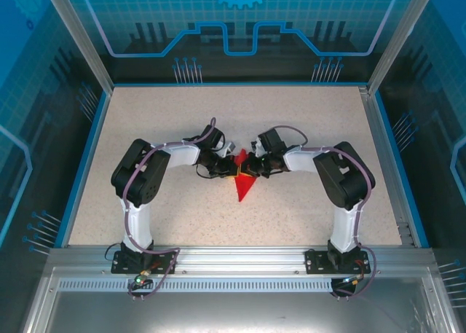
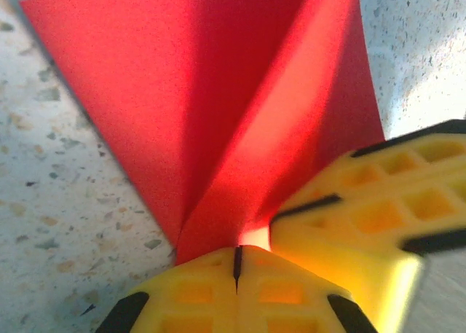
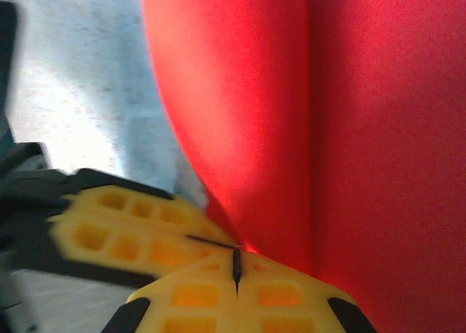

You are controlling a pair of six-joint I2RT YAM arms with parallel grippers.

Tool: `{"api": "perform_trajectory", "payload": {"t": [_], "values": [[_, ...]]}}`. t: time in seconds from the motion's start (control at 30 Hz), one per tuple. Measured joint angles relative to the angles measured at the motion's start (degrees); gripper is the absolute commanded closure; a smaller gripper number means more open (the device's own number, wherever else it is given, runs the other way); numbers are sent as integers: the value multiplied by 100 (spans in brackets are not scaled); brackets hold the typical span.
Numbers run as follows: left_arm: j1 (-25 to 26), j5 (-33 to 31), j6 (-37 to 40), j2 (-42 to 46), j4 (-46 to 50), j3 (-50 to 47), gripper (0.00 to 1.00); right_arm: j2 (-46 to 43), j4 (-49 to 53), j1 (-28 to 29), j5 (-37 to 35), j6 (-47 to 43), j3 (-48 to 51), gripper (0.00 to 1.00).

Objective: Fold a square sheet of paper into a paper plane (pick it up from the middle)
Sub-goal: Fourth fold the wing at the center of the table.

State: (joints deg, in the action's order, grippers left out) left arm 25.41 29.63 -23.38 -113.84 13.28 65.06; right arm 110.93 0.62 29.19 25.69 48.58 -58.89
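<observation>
Both of my claws are pressed fully shut, and each has a pinch on the same thing: the left claw (image 1: 220, 165) (image 2: 237, 264) comes in from its side, the right claw (image 1: 256, 163) (image 3: 237, 264) from the other, and they meet tip to tip over the middle of the speckled beige tabletop (image 1: 145, 129). Between them is the pointed dart of bright red folded paper (image 1: 242, 181). From above, its long axis runs across the line of my two arms, away from the claws both to the far side and toward my bases. The middle sits at the pinch and the sharp nose points at the near edge, leaning a touch to my left. On my left wrist camera the red paper dart (image 2: 218, 100) fans up and away from my closed yellow fingertips, its centre crease running straight down into them, with the right claw (image 2: 320, 202) touching in from the side. On my right wrist camera the dart (image 3: 335, 129) rises the same way, with the left claw (image 3: 204, 238) butted against mine. Neither arm is nearer; both hold the paper near its middle and the nose hangs free. I judge any next fold or lift must turn about that shared pinch. Whether the nose clears the table I cannot tell.
</observation>
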Motion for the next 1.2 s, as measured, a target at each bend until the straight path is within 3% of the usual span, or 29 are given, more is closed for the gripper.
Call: {"api": "perform_trajectory", "payload": {"t": [0.57,1.2], "values": [[7,-15,146,-11,-4,4,100,81,645,7,-496,-216,-361,100],[55,-127,407,-11,-87,4,100,184,546,-42,-599,186,-490,100]]}}
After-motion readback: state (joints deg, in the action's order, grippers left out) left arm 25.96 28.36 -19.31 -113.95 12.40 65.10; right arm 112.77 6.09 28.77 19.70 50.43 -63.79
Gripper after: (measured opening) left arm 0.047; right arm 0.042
